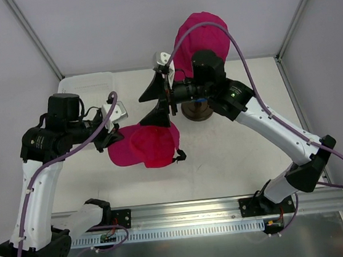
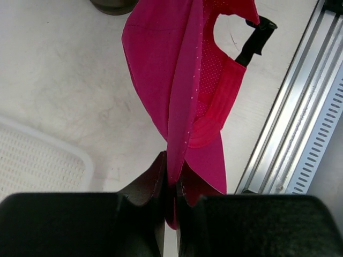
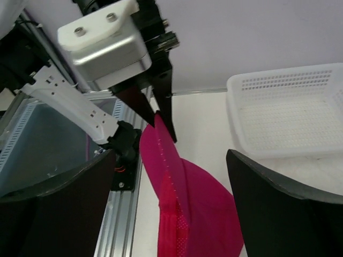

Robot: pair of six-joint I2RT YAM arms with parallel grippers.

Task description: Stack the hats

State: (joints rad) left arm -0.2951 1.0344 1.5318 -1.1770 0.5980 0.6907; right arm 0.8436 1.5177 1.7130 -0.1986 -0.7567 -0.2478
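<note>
The left tool [image 2: 170, 176] is clamped shut on a fold of one magenta hat [image 1: 148, 145], which it holds over the middle of the table [image 1: 224, 159]; the right tool [image 1: 156, 103] stands wide open and empty just beside that hat's far edge. To do the step well, I judge, the right tool should take the opposite rim, spreading the crown before it goes over the second magenta hat [image 1: 201, 35], perched above the stand [image 1: 197, 110]. By count: two magenta hats, one blue one partly in view, one white basket [image 1: 86, 83].
</note>
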